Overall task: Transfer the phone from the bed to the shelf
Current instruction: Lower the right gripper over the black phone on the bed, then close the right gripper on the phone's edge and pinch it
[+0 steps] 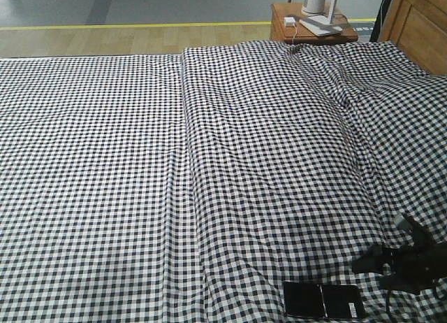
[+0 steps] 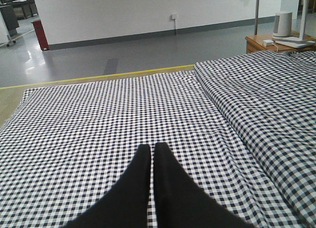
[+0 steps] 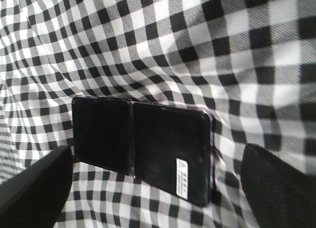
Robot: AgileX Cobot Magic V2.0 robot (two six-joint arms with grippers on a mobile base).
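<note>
Currently the flat, glossy black phone (image 1: 323, 300), creased mid-way with a white sticker, lies at the front view's lower right on the black-and-white checked bed (image 1: 105, 162). The right tool (image 3: 155, 156) gapes wide over it, holding nothing; the left tool (image 2: 152, 156) is pinched together, empty. Likely risk: closing fingers (image 3: 34, 193) pinch the wrinkled sheet (image 3: 222, 40) or slip off the thin, slick slab.

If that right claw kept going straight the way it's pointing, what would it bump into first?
Most likely the phone, lying flat on the bed; the open right gripper points down at it.
</note>
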